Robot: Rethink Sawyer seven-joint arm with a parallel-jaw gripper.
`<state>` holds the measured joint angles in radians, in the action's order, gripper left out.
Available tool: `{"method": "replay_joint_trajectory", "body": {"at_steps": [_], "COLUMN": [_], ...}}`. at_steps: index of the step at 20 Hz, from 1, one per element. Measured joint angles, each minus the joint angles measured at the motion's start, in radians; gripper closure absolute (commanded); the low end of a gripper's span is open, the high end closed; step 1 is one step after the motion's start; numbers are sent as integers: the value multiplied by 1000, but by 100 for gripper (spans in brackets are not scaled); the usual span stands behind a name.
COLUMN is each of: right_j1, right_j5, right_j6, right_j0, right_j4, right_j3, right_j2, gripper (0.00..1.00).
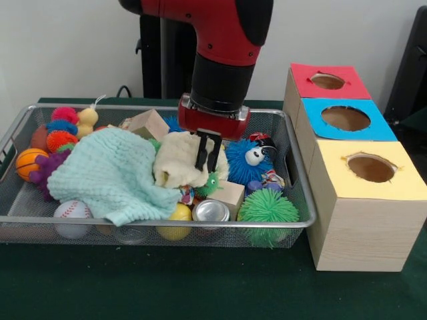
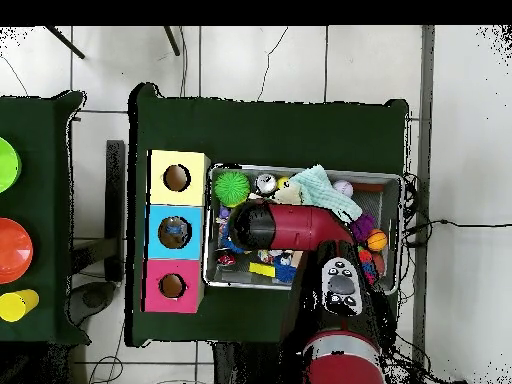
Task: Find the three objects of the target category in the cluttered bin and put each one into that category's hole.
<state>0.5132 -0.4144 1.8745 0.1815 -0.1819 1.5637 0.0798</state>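
A wire mesh bin (image 1: 13, 130) holds a heap of toys. A mint cloth (image 1: 110, 175) and a cream cloth (image 1: 175, 160) lie over the middle of the heap. My gripper (image 1: 207, 160) points straight down at the cream cloth's right edge, fingers close together with cream fabric showing between them. To the right stand three wooden boxes with a red hole (image 1: 327, 81), a blue hole (image 1: 345, 118) and a yellow hole (image 1: 371, 168). In the overhead view my arm (image 2: 290, 227) hides the gripper. The boxes (image 2: 175, 232) sit left of the bin there.
Around the cloths lie a blue fuzzy ball with eyes (image 1: 247, 160), a green spiky ball (image 1: 267, 210), a metal can (image 1: 211, 211), a baseball (image 1: 72, 212), a small basketball (image 1: 30, 163), wooden blocks (image 1: 148, 123) and a yellow duck (image 1: 87, 120). Coloured dishes (image 2: 12, 250) sit on a side table.
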Motion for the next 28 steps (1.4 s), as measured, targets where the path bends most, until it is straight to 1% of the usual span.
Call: {"method": "replay_joint_trajectory", "body": {"at_steps": [7,9,10,12,15,17,20,21,23,28], "right_j1": [38,64,97,127,206,242,286,296,337,381], "right_j5": [-2,-20,-57,-97,-211,-262,-307,-312,-313,-295], "right_j6": [0,0,0,0,0,0,0,0,0,0], "right_j0": [-2,-2,-3,-3,-3,-3,-1,0,5,3], "right_j4": [7,13,19,24,36,41,48,50,60,73], "right_j3": [9,23,39,52,77,86,97,101,125,174], "right_j2": [6,7,7,10,18,23,27,27,27,28], "gripper": [100,100,100,100,100,100,100,100,100,100]}}
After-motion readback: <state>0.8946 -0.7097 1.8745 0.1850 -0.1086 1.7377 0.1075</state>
